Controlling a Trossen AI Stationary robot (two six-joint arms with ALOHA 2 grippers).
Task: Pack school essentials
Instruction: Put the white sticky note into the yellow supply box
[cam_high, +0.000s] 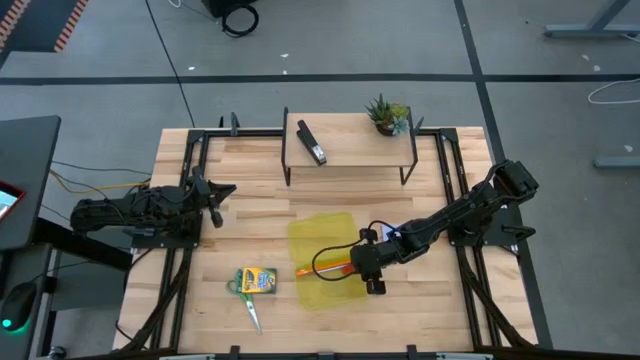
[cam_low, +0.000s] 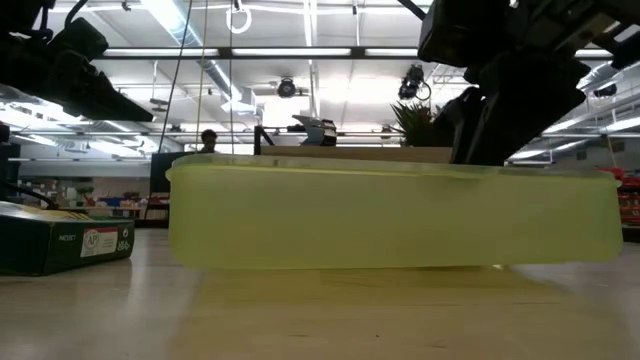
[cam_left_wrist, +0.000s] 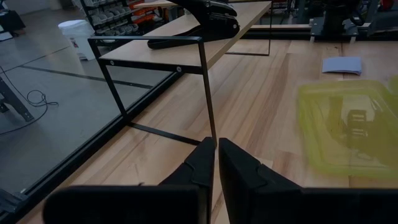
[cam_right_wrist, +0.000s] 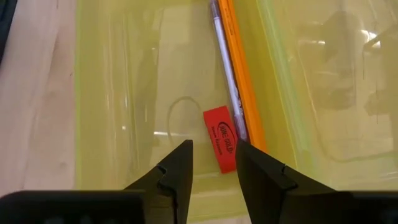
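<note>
A translucent yellow-green container sits mid-table and fills the low view. On its floor lie the small red piece, the purple pen and an orange pencil. My right gripper hovers open just above the red piece, fingers pointing down. The yellow-green crayon box and the green-handled scissors lie flat on the table left of the container. The lavender-blue notepad lies flat past the container. My left gripper waits shut at the table's left side.
A black-framed wooden shelf stands at the far edge, carrying the black stapler and a small potted plant. Bare wood lies between the left gripper and the container, and along the near edge.
</note>
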